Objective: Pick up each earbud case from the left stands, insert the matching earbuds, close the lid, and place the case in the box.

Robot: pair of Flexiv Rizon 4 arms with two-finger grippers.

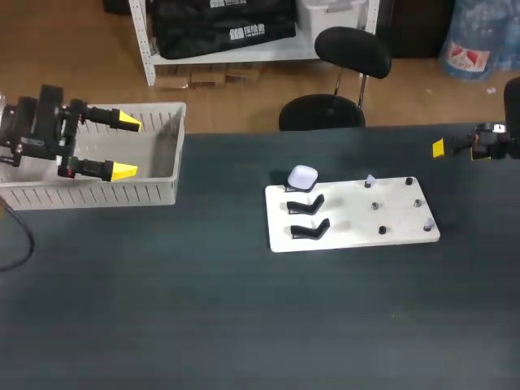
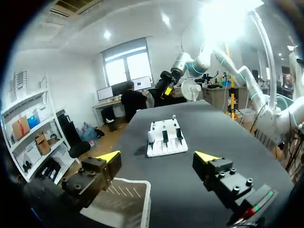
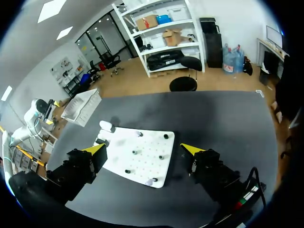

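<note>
One earbud case [image 1: 302, 176] sits on the far one of three black stands [image 1: 307, 204] on the white board [image 1: 349, 237]; the other two stands are bare. Two pale earbuds [image 1: 370, 180] and four dark pegs [image 1: 374, 205] occupy the board's right part.

Risk: the case perches on a narrow stand, so an off-centre grasp could tip it off. The small earbuds could slip from the fingers.

Both grippers are released. The left gripper [image 1: 126, 146] hangs over the box [image 1: 154, 195], and the right gripper [image 1: 439, 148] is well apart from the board.

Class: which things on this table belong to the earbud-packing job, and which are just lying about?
Job: earbud case; white board with stands; earbuds; box.
Lying about: nothing.
</note>
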